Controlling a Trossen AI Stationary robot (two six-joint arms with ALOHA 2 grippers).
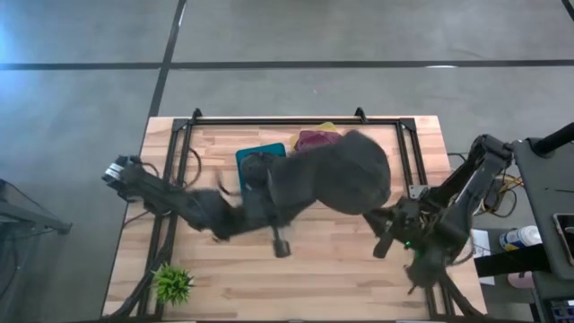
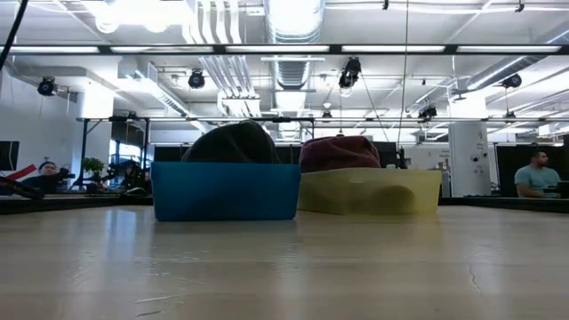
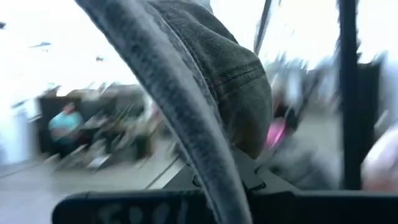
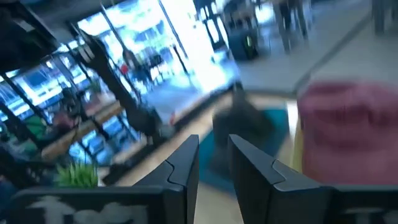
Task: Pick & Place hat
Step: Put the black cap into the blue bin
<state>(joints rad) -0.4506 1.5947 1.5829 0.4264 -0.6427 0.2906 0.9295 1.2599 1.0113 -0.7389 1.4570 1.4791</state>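
- The left gripper (image 3: 217, 186) is clamped on the dark grey hat (image 1: 345, 175), lifting its brim clear of the table (image 1: 233, 278) so it can travel.
- The right gripper (image 4: 214, 168), fingers slightly apart and empty, is moving near the dark grey hat's right side.
- Farther back, a blue bin (image 2: 225, 190) and a yellow bin (image 2: 373, 191) each already hold a hat, leaving little room.

No text, label, brand or number can be read in any view. Pale marks on both wrist mounts are too blurred to read.
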